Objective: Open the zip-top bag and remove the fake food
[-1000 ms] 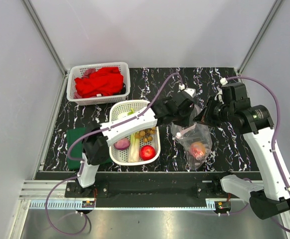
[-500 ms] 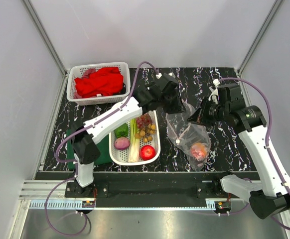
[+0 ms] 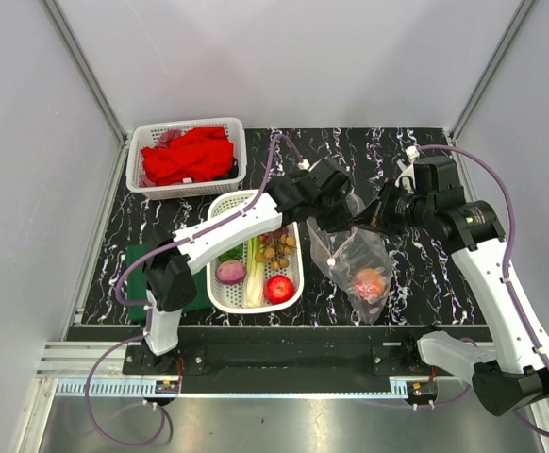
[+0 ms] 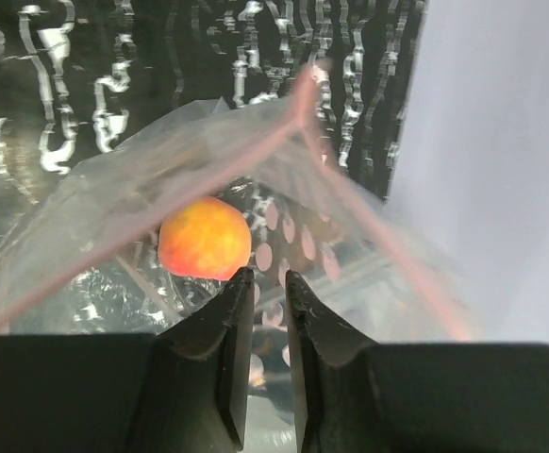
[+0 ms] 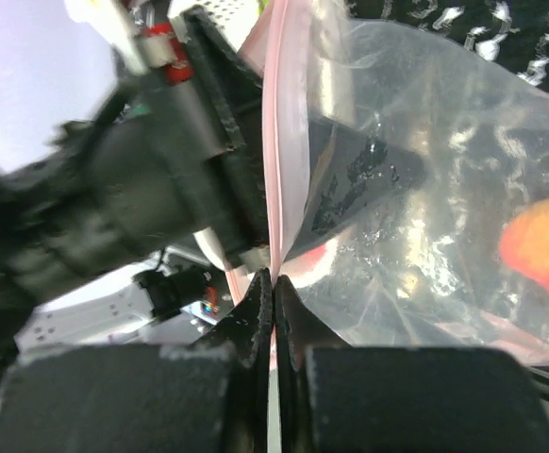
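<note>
Just changed: the left gripper (image 4: 270, 286) turns and opens a little at the bag mouth, and the grapes (image 3: 274, 229) still sit in the white basket.
Means: looks like only the peach (image 4: 204, 238) is left to grab.
Left arm: stretched across, fingers nearly together and empty. The peach is just past the tips, inside the zip-top bag (image 3: 350, 257).
Right gripper (image 5: 273, 283): pinched on the bag's pink zip strip, holding the mouth up.
</note>
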`<state>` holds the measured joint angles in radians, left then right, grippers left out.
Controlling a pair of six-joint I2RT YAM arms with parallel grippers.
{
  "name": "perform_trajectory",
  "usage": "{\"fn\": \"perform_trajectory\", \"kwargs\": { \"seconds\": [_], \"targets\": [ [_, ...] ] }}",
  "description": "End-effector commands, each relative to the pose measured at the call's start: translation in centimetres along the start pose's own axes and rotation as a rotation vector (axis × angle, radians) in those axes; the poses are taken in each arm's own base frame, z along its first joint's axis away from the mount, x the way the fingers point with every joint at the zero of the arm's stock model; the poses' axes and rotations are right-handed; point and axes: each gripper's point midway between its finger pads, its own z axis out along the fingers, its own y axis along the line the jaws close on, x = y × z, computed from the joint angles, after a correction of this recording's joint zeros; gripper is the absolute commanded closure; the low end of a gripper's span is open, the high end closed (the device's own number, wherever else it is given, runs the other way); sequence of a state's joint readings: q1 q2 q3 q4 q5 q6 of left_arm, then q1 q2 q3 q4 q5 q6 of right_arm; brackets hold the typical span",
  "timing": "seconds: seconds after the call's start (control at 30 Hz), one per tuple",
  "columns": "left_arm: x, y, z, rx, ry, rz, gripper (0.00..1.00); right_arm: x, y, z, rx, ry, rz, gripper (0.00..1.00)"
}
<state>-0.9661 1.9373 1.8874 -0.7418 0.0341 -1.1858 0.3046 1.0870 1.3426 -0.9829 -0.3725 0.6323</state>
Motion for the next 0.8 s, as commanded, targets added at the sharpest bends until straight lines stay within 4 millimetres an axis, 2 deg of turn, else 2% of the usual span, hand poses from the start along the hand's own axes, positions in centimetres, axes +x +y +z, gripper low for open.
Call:
{"fn": "perform_trajectory", "kwargs": {
  "seconds": [0.0, 0.07, 0.17, 0.27, 0.3, 0.33, 0.4, 0.5, 0.53, 0.67, 0.77],
  "targets": [
    [-2.0, 0.6, -1.2, -0.019, -0.131, 0.069, 0.79, -2.3, 4.1, -1.0, -0.153, -0.068, 0.015, 1.00],
    [-2.6, 0.8, -1.8, -0.026, -0.164, 0.111, 0.79, -2.7, 5.0, -1.7, -0.181, -0.083, 0.016, 1.00],
    [-2.9, 1.4, -2.2, -0.043, -0.196, 0.176, 0.78, -2.6, 5.1, -1.9, -0.191, -0.089, 0.027, 1.00],
    [-2.3, 2.2, -1.1, -0.063, -0.181, 0.244, 0.78, -1.2, 3.4, -1.0, -0.166, -0.070, 0.035, 1.00],
    [-1.9, 2.9, -0.2, -0.073, -0.162, 0.260, 0.78, -0.2, 2.0, 0.1, -0.140, -0.043, 0.053, 1.00],
    [-1.6, 3.1, 0.2, -0.075, -0.149, 0.278, 0.78, 0.4, 1.6, -0.2, -0.143, -0.051, 0.053, 1.00],
    [-0.7, 3.3, 0.9, -0.074, -0.138, 0.369, 0.77, 1.6, 0.3, 0.6, -0.125, -0.027, 0.085, 1.00],
    [0.7, 4.6, 2.5, -0.109, -0.113, 0.442, 0.72, 2.8, -0.8, 0.6, -0.111, -0.021, 0.098, 1.00],
    [1.2, 5.5, 3.3, -0.127, -0.092, 0.448, 0.71, 3.0, -1.2, 0.6, -0.101, -0.023, 0.101, 1.00],
    [2.4, 6.2, 4.9, -0.120, -0.049, 0.473, 0.71, 3.6, -1.7, 0.3, -0.076, -0.017, 0.113, 1.00],
    [2.7, 6.6, 5.4, -0.130, -0.038, 0.505, 0.70, 3.0, -1.9, -0.5, -0.036, -0.039, 0.086, 1.00]
  ]
}}
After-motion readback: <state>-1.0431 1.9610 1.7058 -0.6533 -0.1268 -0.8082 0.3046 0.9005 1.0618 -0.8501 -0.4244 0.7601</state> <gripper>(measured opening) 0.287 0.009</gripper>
